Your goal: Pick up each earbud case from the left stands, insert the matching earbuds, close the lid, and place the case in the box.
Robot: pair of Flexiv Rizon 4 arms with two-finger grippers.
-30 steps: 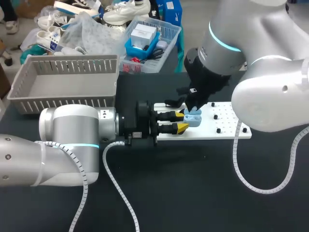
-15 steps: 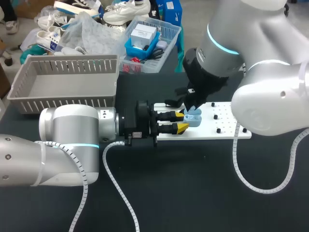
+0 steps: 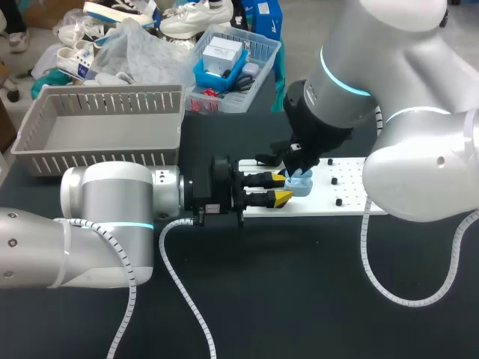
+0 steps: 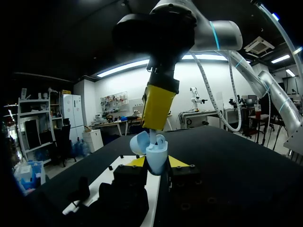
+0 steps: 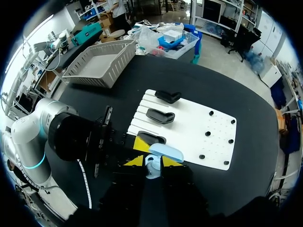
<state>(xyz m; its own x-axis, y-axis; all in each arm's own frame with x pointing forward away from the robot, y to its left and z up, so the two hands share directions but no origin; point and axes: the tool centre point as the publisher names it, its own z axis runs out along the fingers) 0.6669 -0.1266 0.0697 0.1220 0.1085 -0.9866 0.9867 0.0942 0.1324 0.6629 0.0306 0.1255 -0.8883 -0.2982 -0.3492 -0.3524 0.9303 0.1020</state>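
Note:
A light blue earbud case (image 3: 302, 182) with its lid up sits between the yellow fingertips of my left gripper (image 3: 283, 188), which is shut on it just above the white stand board (image 3: 352, 197). In the left wrist view the case (image 4: 156, 153) stands upright between those fingers (image 4: 137, 161). My right gripper (image 3: 294, 166) points down right over the open case, shut on a small pale earbud (image 4: 151, 138) at the case's mouth. From the right wrist the lid (image 5: 165, 152) shows just ahead of the right gripper (image 5: 151, 161).
The white board (image 5: 189, 127) carries three black stands (image 5: 160, 116) on its slotted side and several black pegs (image 5: 207, 134) on the other. A grey slatted basket (image 3: 105, 129) stands at the back left, with a clear bin of clutter (image 3: 236, 67) behind the board.
My right arm has shifted slightly left over the case. The left arm and the case have stayed still.

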